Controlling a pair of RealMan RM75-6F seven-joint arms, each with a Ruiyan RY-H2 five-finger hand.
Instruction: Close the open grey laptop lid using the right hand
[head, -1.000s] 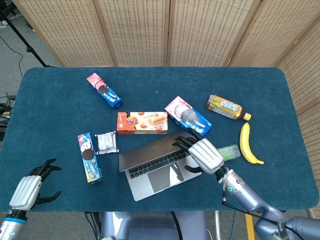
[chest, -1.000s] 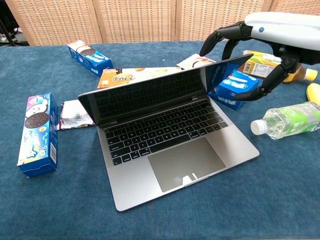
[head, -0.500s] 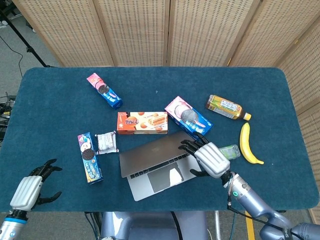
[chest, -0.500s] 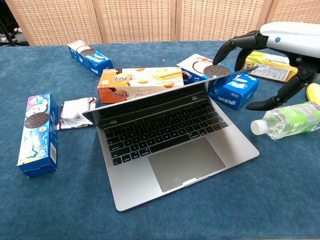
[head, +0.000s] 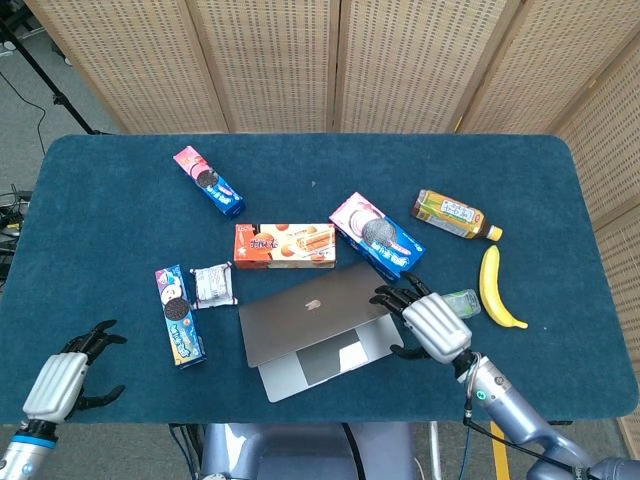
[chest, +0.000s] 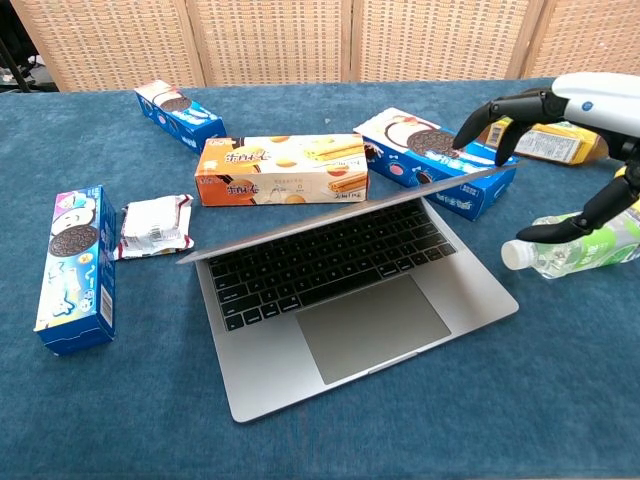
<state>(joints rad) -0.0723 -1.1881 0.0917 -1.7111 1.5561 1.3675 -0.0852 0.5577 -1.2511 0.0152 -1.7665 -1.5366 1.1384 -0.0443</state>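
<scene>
The grey laptop (head: 310, 325) (chest: 350, 300) lies near the table's front edge, its lid tilted low over the keyboard with a narrow wedge still showing. My right hand (head: 428, 322) (chest: 560, 125) presses on the lid's right edge with spread fingertips (chest: 478, 125), holding nothing. My left hand (head: 62, 380) hovers at the front left corner of the table, fingers apart and empty; the chest view does not show it.
A clear bottle (chest: 580, 240) lies just right of the laptop under my right hand. A banana (head: 495, 290), a tea bottle (head: 455, 214), and several biscuit boxes (head: 285, 245) (head: 378, 235) (head: 180, 315) (head: 208, 182) sit around the laptop. A small wrapper (head: 212, 285) lies beside the left box.
The lid has swung down from nearly upright to a low angle over the keyboard. My right hand has followed it down and toward the front. The left hand has stayed put.
</scene>
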